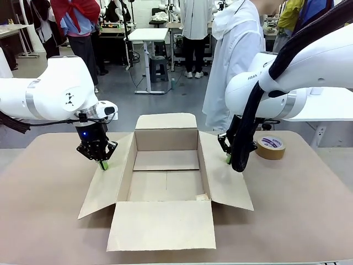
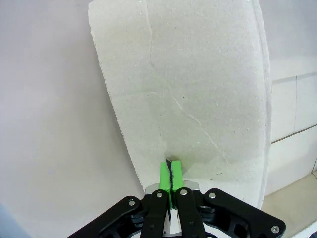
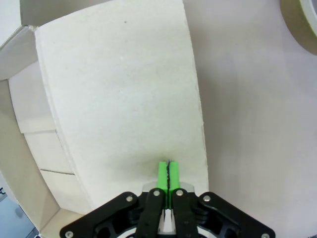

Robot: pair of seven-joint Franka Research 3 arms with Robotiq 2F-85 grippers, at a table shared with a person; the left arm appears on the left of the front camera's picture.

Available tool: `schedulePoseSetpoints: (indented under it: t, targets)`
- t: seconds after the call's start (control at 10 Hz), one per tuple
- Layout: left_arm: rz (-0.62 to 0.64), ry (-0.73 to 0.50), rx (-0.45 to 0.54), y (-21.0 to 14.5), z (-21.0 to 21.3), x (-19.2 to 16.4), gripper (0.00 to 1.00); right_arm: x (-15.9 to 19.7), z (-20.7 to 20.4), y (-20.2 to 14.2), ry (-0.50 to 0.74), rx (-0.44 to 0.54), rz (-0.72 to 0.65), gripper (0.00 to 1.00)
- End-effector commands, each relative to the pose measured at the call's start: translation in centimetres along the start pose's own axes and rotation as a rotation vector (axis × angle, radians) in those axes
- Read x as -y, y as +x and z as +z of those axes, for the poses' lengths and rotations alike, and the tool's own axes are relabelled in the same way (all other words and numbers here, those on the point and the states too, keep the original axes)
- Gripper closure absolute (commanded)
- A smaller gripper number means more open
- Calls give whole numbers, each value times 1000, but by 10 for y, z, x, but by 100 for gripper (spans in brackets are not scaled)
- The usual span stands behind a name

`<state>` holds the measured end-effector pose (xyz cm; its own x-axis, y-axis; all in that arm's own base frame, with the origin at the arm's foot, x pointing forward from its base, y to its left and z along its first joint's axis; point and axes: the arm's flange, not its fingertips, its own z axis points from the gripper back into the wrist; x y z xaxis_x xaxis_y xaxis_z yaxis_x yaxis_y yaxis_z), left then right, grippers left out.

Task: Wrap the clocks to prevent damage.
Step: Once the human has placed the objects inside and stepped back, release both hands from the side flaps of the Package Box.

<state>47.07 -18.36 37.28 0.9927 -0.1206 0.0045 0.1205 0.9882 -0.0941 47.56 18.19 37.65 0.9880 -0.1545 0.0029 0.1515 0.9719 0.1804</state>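
An open brown cardboard box (image 1: 165, 139) stands mid-table with its four flaps spread out, and its inside holds nothing. The clocks are out of view. My left gripper (image 1: 103, 164) is shut, its green tips pressing down on the box's left flap (image 1: 110, 182) near the flap's outer edge; the left wrist view shows the closed pads (image 2: 165, 174) on that flap (image 2: 188, 89). My right gripper (image 1: 228, 159) is shut too, its tips on the right flap (image 1: 227, 182), and the right wrist view shows its pads (image 3: 163, 174) on the cardboard (image 3: 124, 89).
A brown tape roll (image 1: 271, 147) lies on the table to the right of the box, just beyond my right arm. A person in a white coat (image 1: 237, 55) stands at the far side. Bare tabletop (image 1: 44, 210) stretches left and right of the box.
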Motion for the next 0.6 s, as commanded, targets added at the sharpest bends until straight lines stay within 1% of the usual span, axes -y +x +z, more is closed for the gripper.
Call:
schedulePoseSetpoints:
  t: [0.0,0.5]
  targets:
    - [-3,6,-5,0,2,0,100,-1,-1,-1,-25,5,-13,100]
    - [-3,6,-5,0,2,0,100,-1,-1,-1,-25,5,-13,100]
